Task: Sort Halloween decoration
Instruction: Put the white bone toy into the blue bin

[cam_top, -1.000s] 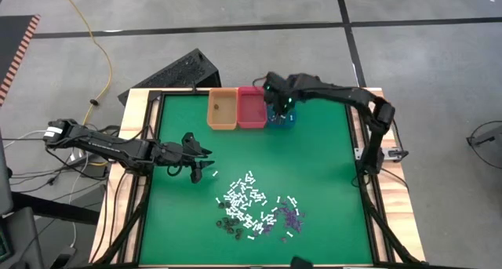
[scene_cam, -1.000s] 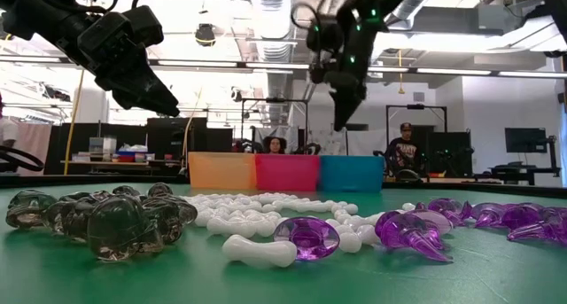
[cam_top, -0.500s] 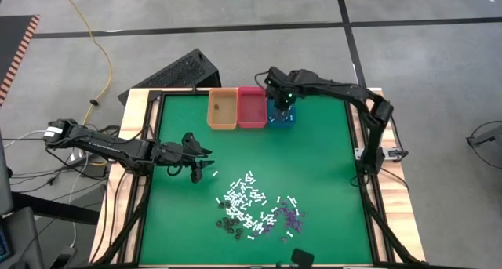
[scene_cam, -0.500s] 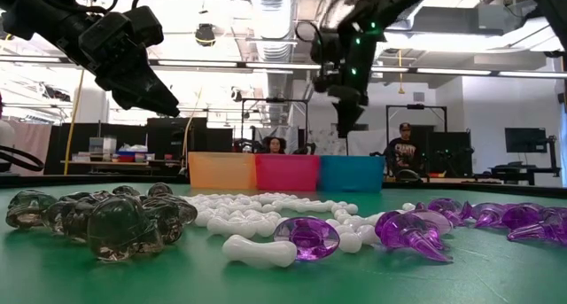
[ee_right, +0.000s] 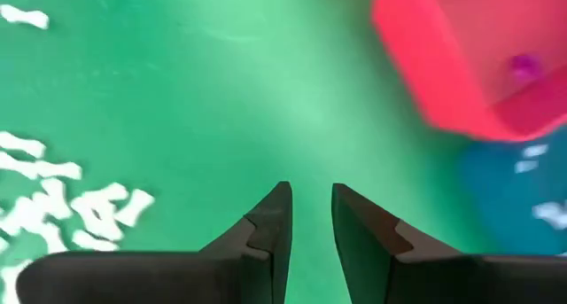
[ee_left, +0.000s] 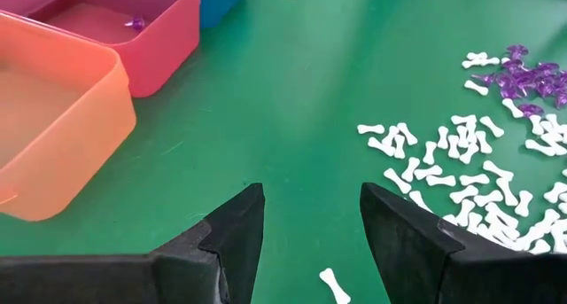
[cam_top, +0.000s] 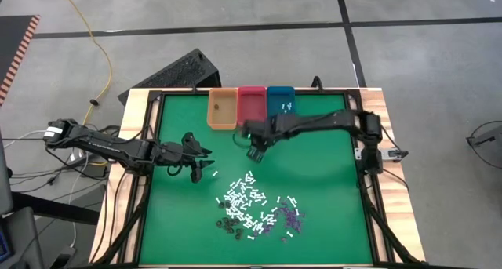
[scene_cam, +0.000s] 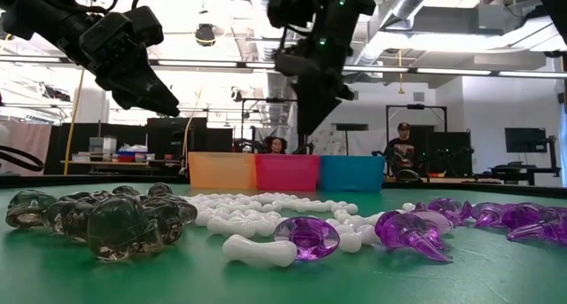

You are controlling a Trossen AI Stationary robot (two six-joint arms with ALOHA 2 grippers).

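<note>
On your green desk (cam_top: 314,190), the right gripper (cam_top: 253,153), narrowly parted and empty, hangs between the bins and the crowded decoration pile (cam_top: 255,208) while the left gripper (cam_top: 205,173) waits wide: you risk pinching two kinds together.

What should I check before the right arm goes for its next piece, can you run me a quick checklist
1. Right gripper empty, fingers apart: ok.
2. Right gripper above open green mat, between the bins and the pile of pieces: ok.
3. Left gripper open, waiting beside the pile, one white bone beneath it: ok.
4. Teal bin holds white pieces, pink bin a purple one: ok.
5. Orange bin contents: one small dark piece.
</note>
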